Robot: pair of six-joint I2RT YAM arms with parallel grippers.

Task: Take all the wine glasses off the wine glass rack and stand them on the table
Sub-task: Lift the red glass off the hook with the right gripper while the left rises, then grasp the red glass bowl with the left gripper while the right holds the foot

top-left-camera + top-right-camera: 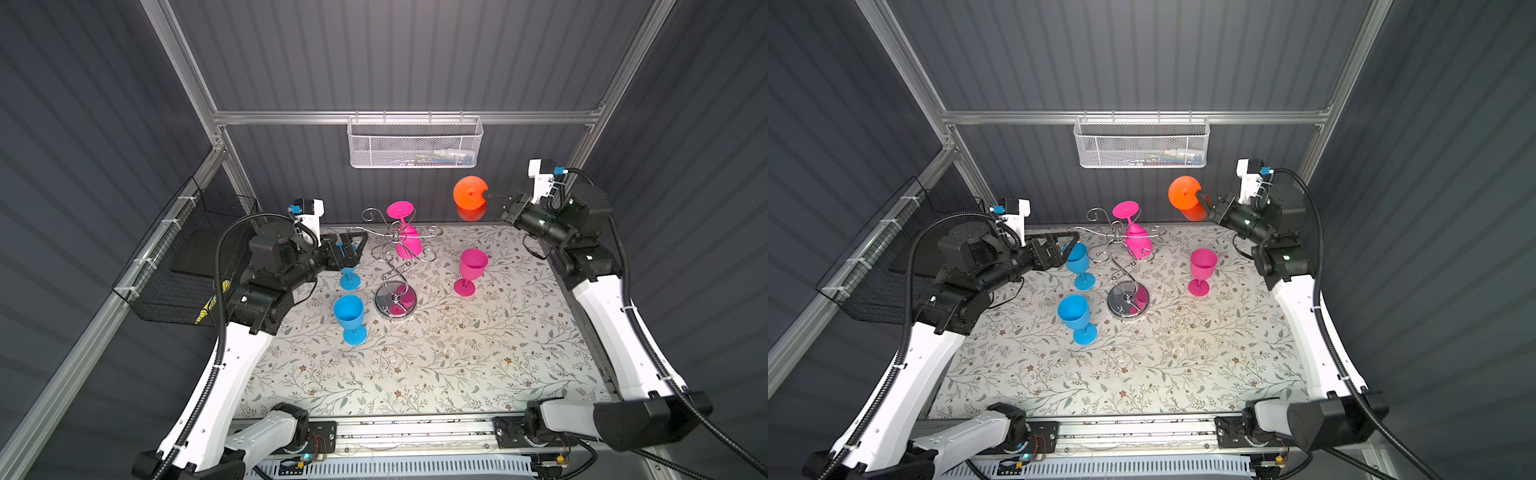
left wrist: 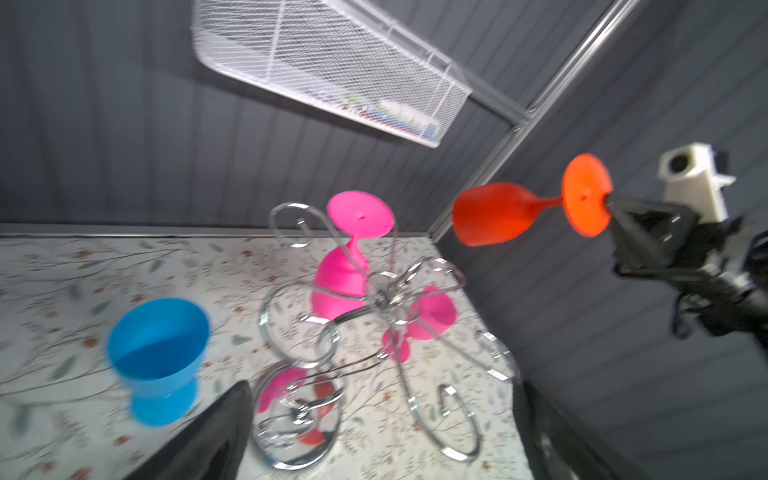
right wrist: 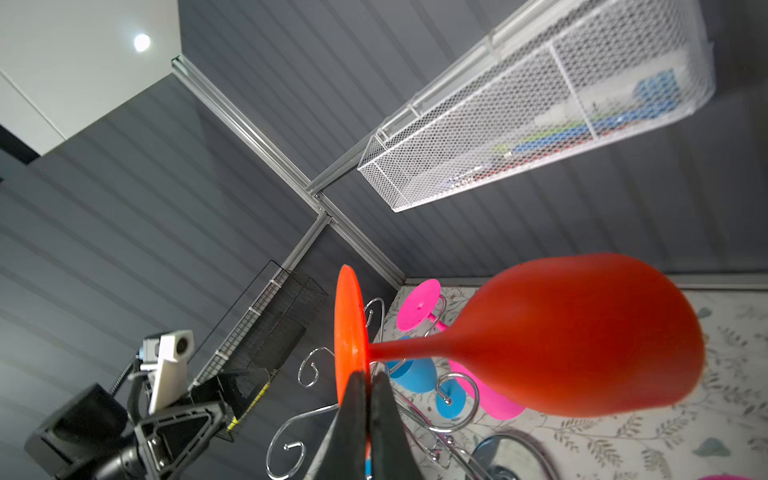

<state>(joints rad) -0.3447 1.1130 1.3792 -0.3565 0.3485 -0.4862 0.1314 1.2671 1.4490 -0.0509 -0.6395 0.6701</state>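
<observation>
A blue wine glass (image 1: 350, 319) stands upright nearest the front edge of the floral-print table (image 1: 436, 365), with a second blue glass (image 1: 1079, 266) upright just behind it. Beside that second glass the left gripper (image 1: 1068, 249) hovers with its fingers spread wide and nothing between them. At mid-table rises the wine glass rack (image 1: 395, 266), its round mirror base flat on the cloth and its S-curved chrome stem running straight up to scrolled arms; a pink hanging glass (image 1: 405, 232) dangles from one arm, foot up and bowl down. To the right of the rack, well apart from it, a pink standing glass (image 1: 471, 270) sits upright on the table. Farthest back, near the rear wall, the right gripper (image 1: 490, 198) pinches the rim of the foot of an orange wine glass (image 3: 582, 336), held clear of the rack and off the table. In the wrist views the glass's long axis lies tilted, the foot at the fingers and the bowl pointing away. A white mesh basket (image 1: 415, 145) hangs on the back wall. No writing or brand can be read anywhere.
</observation>
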